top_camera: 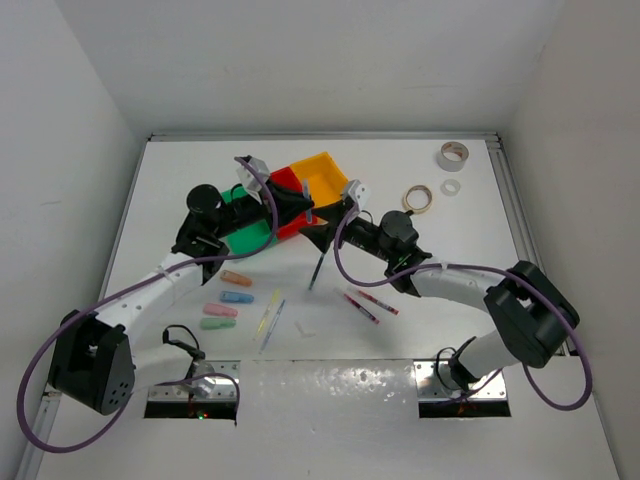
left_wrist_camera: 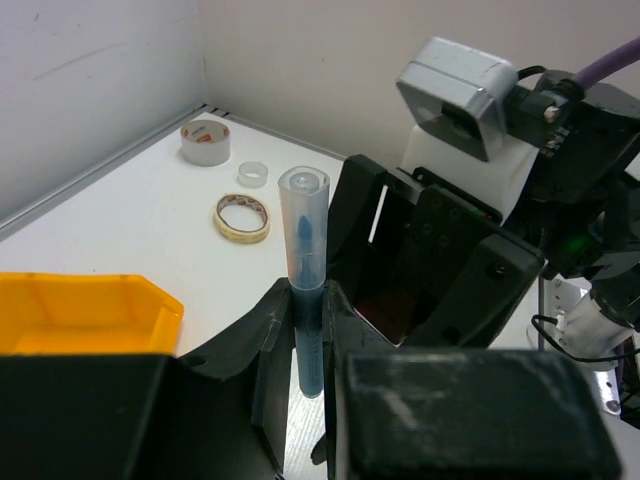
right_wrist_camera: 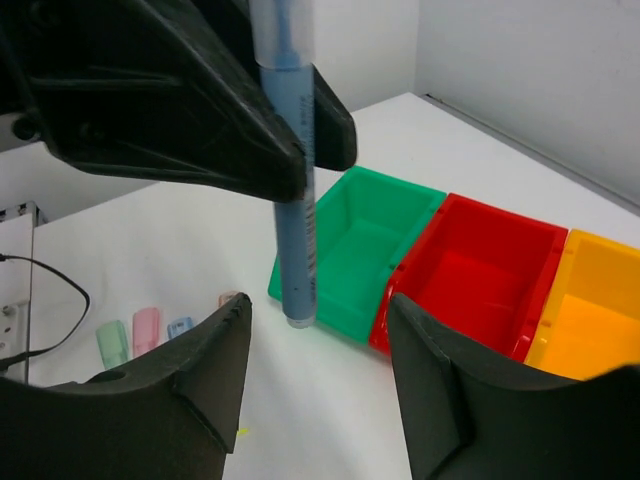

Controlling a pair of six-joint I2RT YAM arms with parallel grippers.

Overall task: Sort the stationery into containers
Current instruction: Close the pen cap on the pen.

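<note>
My left gripper (top_camera: pixel 303 207) (left_wrist_camera: pixel 307 292) is shut on a blue pen (left_wrist_camera: pixel 303 215) (right_wrist_camera: pixel 296 205) (top_camera: pixel 310 213), holding it upright above the table just in front of the bins. My right gripper (top_camera: pixel 325 232) (right_wrist_camera: pixel 320 340) faces it, open, its fingers apart on either side of the pen's lower end and touching nothing. The containers stand in a row: green bin (right_wrist_camera: pixel 360 240) (top_camera: pixel 247 238), red bin (right_wrist_camera: pixel 480 270) (top_camera: pixel 285 188) and yellow-orange bin (right_wrist_camera: pixel 600 310) (top_camera: pixel 322 172) (left_wrist_camera: pixel 80 310); their visible parts hold nothing.
Orange (top_camera: pixel 236 278), blue (top_camera: pixel 237 297), pink (top_camera: pixel 220 310) and green (top_camera: pixel 217 323) pastel pieces lie front left. A yellow pen (top_camera: pixel 268 310), a blue pen (top_camera: pixel 274 325), a black pen (top_camera: pixel 318 270) and red pens (top_camera: pixel 372 300) lie mid-table. Grey (top_camera: pixel 453 155), white (top_camera: pixel 451 186) and tan (top_camera: pixel 418 199) tape rolls sit back right.
</note>
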